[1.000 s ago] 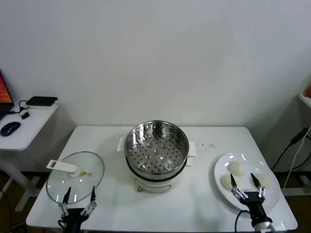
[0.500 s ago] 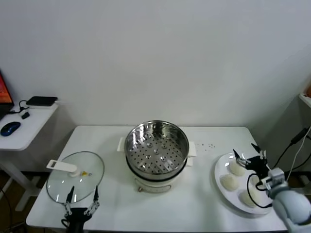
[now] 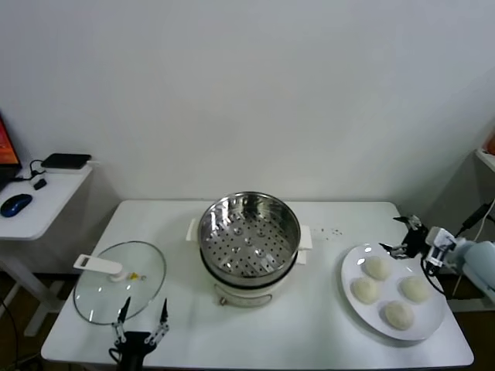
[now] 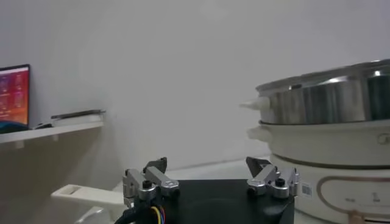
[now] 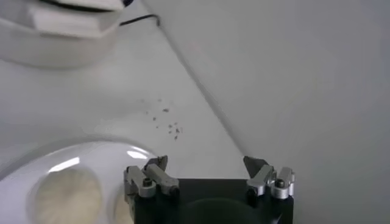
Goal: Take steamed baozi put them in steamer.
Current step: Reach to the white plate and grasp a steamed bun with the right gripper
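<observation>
Beside the white plate (image 3: 433,325) holding four steamed baozi (image 3: 377,267), the right end effector (image 3: 404,236) is held wide open and empty.

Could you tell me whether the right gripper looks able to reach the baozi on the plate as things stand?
Probably yes. The right gripper is open beside the far rim of the plate, close to the nearest baozi, and nothing lies between them.
</observation>
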